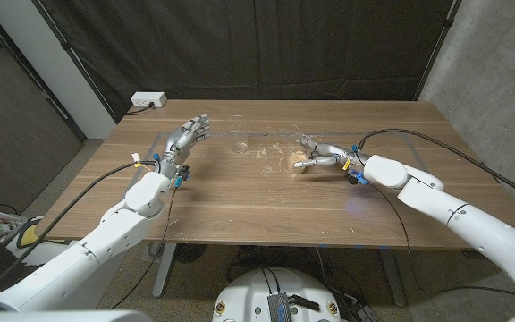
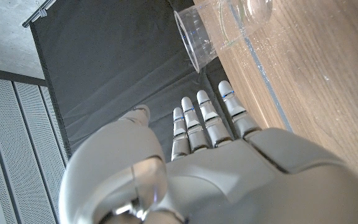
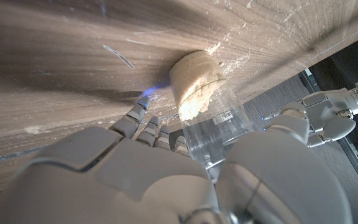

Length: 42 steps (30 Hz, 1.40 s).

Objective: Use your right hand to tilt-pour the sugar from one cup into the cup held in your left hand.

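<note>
The right hand (image 3: 166,180) has its fingers open beside the sugar cup (image 3: 207,106), which stands on the tabletop (image 1: 240,206). The left hand (image 2: 229,174) is spread and holds nothing, the empty cup (image 2: 219,28) just beyond its fingertips. Judging by this, each hand should grip firmly before lifting.
</note>
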{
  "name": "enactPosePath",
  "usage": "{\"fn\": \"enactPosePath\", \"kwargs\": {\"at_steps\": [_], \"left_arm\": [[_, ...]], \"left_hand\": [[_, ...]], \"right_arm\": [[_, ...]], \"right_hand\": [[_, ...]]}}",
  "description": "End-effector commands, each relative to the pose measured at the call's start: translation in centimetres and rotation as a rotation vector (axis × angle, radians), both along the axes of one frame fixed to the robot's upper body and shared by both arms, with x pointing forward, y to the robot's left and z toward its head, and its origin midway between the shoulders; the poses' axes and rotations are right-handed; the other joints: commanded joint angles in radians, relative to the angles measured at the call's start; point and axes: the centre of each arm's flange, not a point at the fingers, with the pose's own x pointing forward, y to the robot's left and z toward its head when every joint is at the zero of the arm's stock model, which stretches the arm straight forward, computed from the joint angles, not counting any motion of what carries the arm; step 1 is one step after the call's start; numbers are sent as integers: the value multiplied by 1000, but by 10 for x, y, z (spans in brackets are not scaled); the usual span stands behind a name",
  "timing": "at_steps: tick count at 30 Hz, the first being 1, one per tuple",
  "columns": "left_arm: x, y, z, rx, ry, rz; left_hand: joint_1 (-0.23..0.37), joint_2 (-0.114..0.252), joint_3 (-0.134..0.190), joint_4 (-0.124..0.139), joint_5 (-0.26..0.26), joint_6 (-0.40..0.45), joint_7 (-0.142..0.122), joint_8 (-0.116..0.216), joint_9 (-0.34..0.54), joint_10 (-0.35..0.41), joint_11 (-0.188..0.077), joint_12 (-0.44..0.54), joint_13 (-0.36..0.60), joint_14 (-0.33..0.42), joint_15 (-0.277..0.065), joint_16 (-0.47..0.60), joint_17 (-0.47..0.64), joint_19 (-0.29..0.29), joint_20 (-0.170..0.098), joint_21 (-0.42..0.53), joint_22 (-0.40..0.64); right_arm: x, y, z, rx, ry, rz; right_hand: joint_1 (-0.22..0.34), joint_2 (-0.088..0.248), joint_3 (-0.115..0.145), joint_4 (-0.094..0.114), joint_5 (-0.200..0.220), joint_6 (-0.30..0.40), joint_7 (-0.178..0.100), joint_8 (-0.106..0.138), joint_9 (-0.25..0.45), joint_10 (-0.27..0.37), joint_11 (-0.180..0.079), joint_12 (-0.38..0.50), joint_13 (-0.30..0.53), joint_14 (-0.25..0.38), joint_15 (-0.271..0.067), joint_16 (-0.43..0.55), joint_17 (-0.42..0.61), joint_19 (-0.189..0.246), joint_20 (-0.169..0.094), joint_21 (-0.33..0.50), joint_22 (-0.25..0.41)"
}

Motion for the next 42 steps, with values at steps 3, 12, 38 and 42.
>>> {"fn": "enactPosePath", "kwargs": {"at_steps": [3, 12, 38, 42], "left_arm": [[8, 13, 1, 3, 5, -11], [10, 22, 4, 7, 1, -9], [25, 26, 8, 10, 14, -28], [28, 25, 8, 11, 17, -32]], "left_hand": [[-2, -5, 8, 0, 3, 6, -6, 4, -1, 8, 5, 2, 3, 10, -47, 3, -1, 0, 5, -3, 5], [-3, -6, 11, -1, 2, 8, -4, 4, -1, 10, 6, 2, 3, 10, -48, 3, -1, -1, 6, -5, 5], [-6, -6, 18, -2, 2, 12, -3, 5, -2, 12, 2, 0, 5, 15, -47, 6, 2, -5, 3, -12, 5], [-7, -5, 19, -2, 2, 13, -2, 5, -3, 13, 5, 0, 5, 19, -48, 8, 3, -6, 2, -13, 6]], "right_arm": [[7, 17, -13, 115, -25, 3], [14, 23, -21, 183, -40, -3], [15, 31, -55, 489, -90, 35], [16, 32, -59, 527, -102, 45]], "right_hand": [[4, 20, -3, 5, 5, -62, 9, 7, 2, -1, 6, 6, 4, 3, 4, 5, 4, 2, 13, -3, 4], [7, 37, 1, 9, 6, -55, 8, 10, 4, 2, 4, 9, 6, 10, 11, 7, 6, 3, 22, -4, 5], [51, 151, 31, 19, -6, 22, -43, 65, 36, 79, -51, 92, 82, 151, -55, 83, 77, 66, -1, 32, 34], [77, 193, 46, 14, -13, 35, -55, 84, 55, 97, -72, 135, 131, 203, -77, 126, 125, 92, -24, 50, 49]]}}
